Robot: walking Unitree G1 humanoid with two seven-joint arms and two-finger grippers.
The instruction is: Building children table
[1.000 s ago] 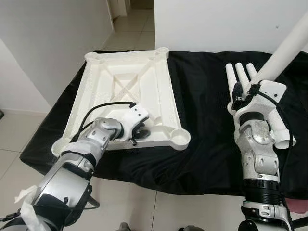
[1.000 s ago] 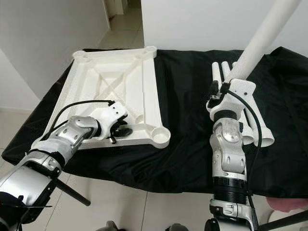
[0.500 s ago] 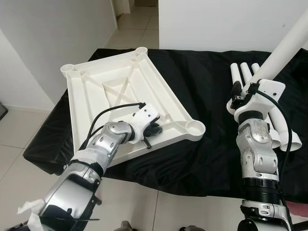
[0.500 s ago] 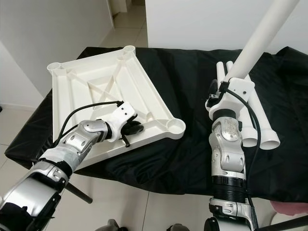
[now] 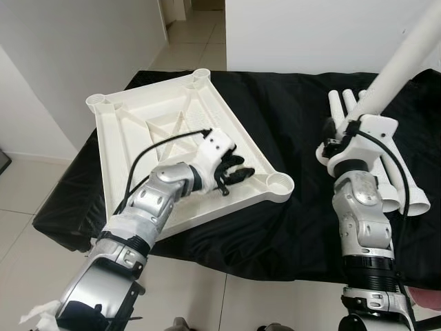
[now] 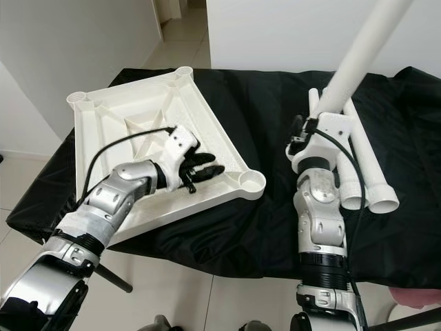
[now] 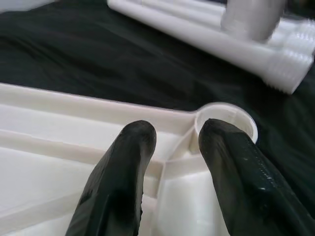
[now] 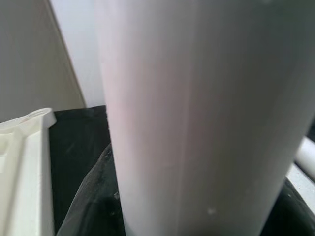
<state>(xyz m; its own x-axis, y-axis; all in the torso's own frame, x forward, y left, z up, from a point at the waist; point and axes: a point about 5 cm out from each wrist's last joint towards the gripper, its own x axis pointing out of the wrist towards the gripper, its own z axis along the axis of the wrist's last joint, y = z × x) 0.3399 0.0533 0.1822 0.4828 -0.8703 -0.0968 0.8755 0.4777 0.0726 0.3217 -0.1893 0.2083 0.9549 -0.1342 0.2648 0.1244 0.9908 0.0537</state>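
Overhead head views: a black-draped tabletop [image 5: 289, 207] carrying an inverted white children's table panel [image 5: 138, 138], underside ribs up, set askew, with its corner toward 7 o'clock running past the tabletop's near edge. The left gripper [image 5: 234, 172] hovers over the panel's near rim, fingers [image 7: 123, 172] spread apart and holding nothing, pointing toward the round leg socket [image 5: 278, 183] at the corner toward 4 o'clock; whether the fingertips touch the rim cannot be told. The right gripper [image 6: 303, 138] is clenched on a white table leg [image 5: 400, 65] that rises toward 1 o'clock and is cut off at the frame edge; its lower end peeks out left of the wrist, and the close wrist view is blurred. Spare legs [image 5: 406, 189] lie side by side at 3 o'clock, partly hidden by the right arm. Bare black cloth lies between panel and legs.
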